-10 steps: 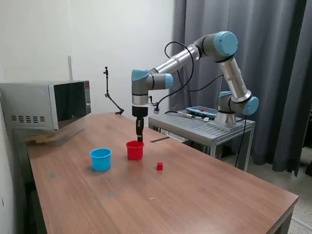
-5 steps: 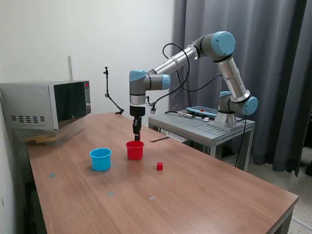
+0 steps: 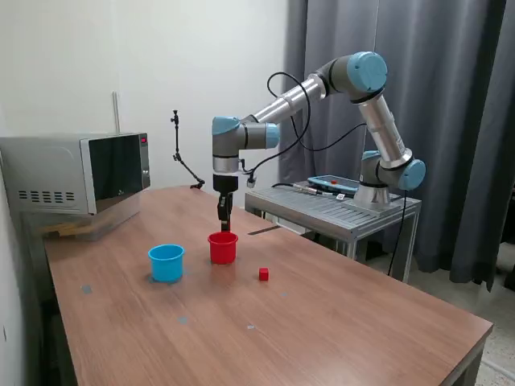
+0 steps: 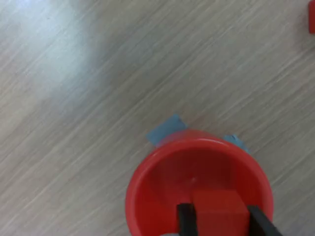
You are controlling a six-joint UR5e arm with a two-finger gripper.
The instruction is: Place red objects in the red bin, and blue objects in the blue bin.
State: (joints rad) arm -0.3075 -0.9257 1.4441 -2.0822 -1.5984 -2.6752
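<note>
Wooden table [image 3: 338, 322] fills the lower frame of the exterior view. Microwave [image 3: 76, 173] sits at its far corner, middle left of frame. UR5e arm [image 3: 322, 84] reaches in from the upper right, its wrist pointing straight down.

Light-blue cup [image 3: 166, 262] stands left of centre. Red cup [image 3: 223, 247] stands just beside it toward the exterior view's right, apart, upright. Wrist view shows bits of blue tape [image 4: 166, 130] on the tabletop at the red cup's base.

Gripper [image 3: 224, 223] hangs directly over the red cup's mouth. Fingers [image 4: 185, 220] are closed narrow on a red cube [image 4: 219, 209], held above the cup opening.

Second red cube [image 3: 263, 274] lies on the table, lower right of the red cup, well clear of it.
</note>
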